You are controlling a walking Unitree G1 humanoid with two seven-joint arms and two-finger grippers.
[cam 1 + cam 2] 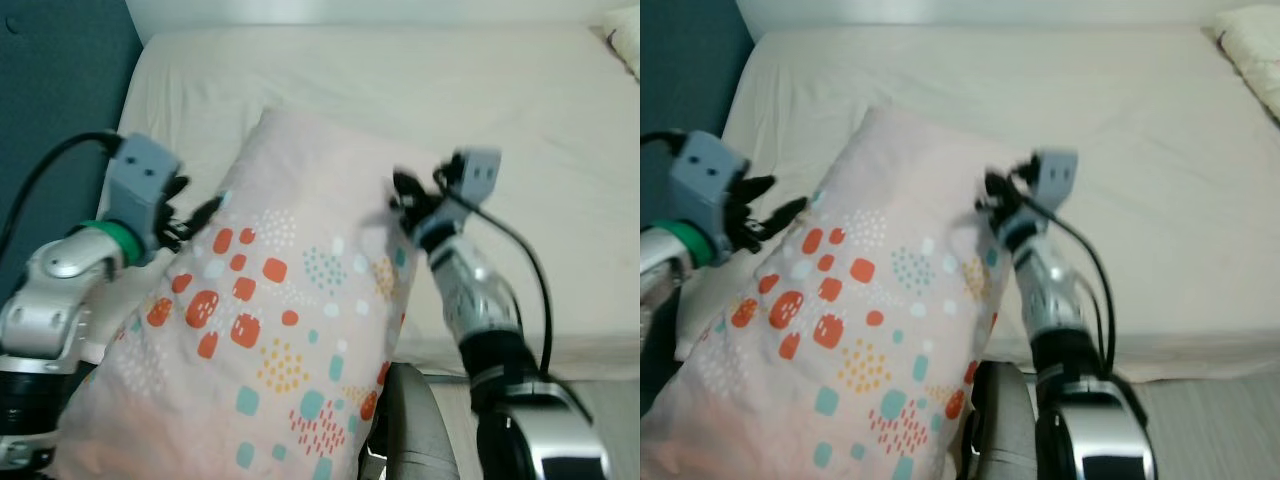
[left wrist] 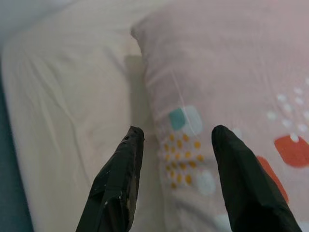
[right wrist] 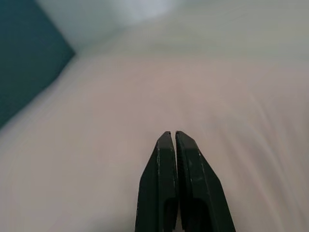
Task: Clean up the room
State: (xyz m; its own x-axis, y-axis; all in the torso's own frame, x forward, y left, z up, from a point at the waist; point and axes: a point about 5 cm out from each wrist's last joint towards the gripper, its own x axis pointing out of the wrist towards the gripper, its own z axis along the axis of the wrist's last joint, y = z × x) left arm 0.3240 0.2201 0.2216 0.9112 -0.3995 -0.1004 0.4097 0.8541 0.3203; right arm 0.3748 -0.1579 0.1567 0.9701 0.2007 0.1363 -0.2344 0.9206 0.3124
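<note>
Pillow, pale pink cotton with orange and teal dotted patches point(image 1: 270, 330), fills the lower left of the head views, leaning onto the cream-sheeted bed point(image 1: 520, 130). Soft and light, it looks best pinched at the edges. Left gripper point(image 2: 176, 137) spread beside its edge; right gripper point(image 3: 173, 137) clenched.

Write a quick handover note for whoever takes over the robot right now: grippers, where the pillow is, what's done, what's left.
Left gripper: open, fingers against the left edge of the patterned pillow.
Right gripper: shut, at the pillow's right edge, nothing visibly between its fingers.
Pillow: propped up between both arms, its top corner over the bed.
Done: pillow brought to the bed.
Left: probably lay it flat on the mattress, then withdraw both arms.
</note>
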